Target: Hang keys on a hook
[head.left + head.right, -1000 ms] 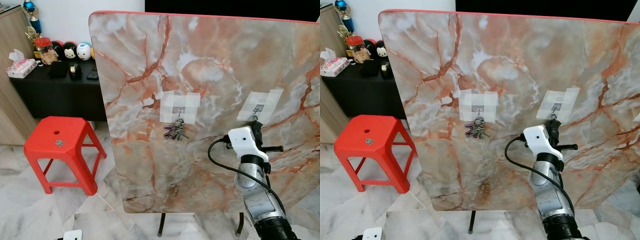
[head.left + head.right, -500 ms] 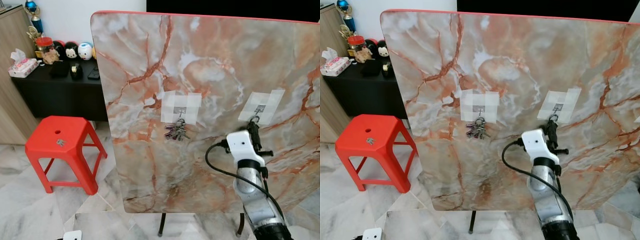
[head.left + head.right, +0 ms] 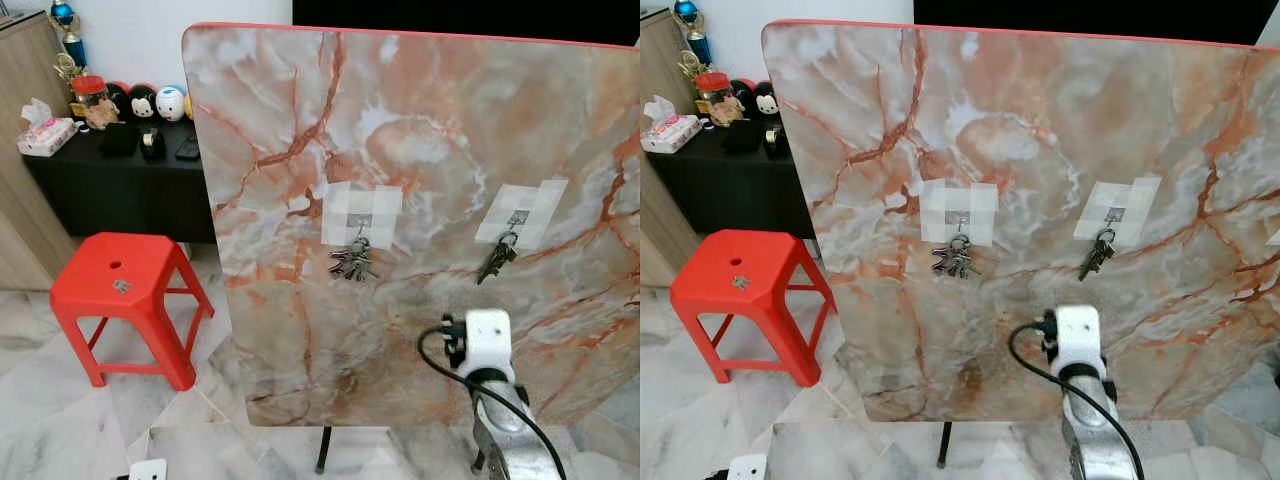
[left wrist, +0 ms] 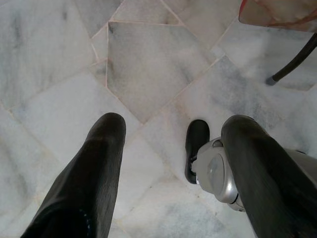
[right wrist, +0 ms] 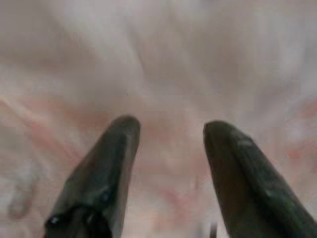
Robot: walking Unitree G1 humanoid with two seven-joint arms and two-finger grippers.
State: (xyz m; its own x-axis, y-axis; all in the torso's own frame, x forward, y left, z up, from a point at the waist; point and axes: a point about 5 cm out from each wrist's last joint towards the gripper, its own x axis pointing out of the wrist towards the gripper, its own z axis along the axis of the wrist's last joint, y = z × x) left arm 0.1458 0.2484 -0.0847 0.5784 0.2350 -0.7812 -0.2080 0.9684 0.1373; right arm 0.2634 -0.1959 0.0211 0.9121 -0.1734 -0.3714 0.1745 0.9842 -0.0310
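We see the dark key bunch (image 3: 497, 260) hanging from the right hook (image 3: 517, 218), which is taped to the upright marble board (image 3: 420, 140). It sits at about 3 o'clock from the other key bunch (image 3: 352, 263) on the left hook (image 3: 361, 219). Our right tool (image 5: 168, 173) is below the keys, at about 6 o'clock from them, with its fingers spread and nothing between them; the wrist view shows only blurred marble close in front. Our left tool (image 4: 168, 168) hangs idle over the floor (image 4: 148, 64), fingers also spread.

What could go wrong now: the keys look tilted on the hook, so we think the ring may sit only on the tip. If our arm brushes the board while it goes down, the board could shake and the bunch could slip off. The tape patch could also peel under the weight.

Compared with half a second ago, the right tool was up at the hook, touching the keys; now it has dropped lower and apart from them, and the keys hang alone. The red stool (image 3: 125, 290) and the black counter (image 3: 110, 170) at 9 o'clock stay as they were.
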